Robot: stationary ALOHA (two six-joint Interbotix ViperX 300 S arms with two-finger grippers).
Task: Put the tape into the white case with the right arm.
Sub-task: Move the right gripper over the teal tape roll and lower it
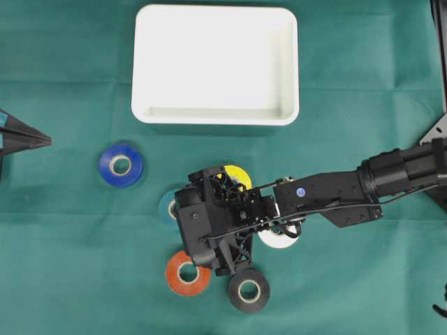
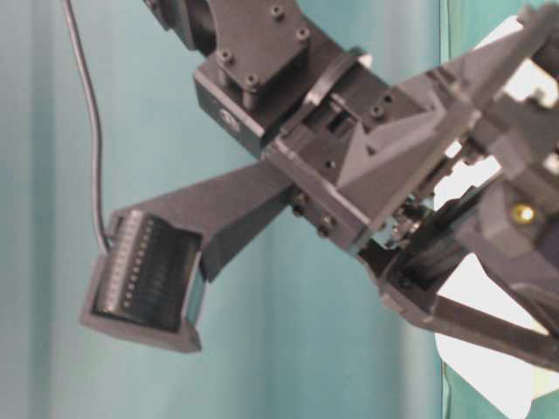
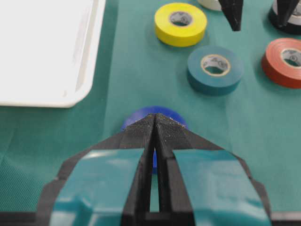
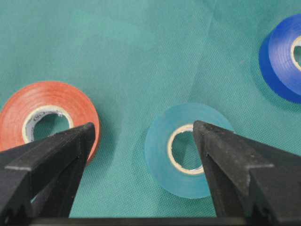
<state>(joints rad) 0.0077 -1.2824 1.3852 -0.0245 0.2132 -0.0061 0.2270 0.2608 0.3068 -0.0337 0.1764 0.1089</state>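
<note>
Teal tape roll (image 4: 186, 150): flat on cloth, cardboard core, glossy.

Robot lab bench (green cloth (image 1: 70, 265), staged tape rolls (image 1: 121, 165))

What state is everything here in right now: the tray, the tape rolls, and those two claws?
White case: empty, open side up.
Teal tape: flat on the cloth, below the right claw.
Orange tape: flat, loose.
Blue tape: flat, loose.
Yellow tape: flat, loose.
Black tape: flat, loose.
White tape: flat, mostly hidden under the arm.
Right gripper: open, holding nothing.
Left gripper: shut, holding nothing.
</note>
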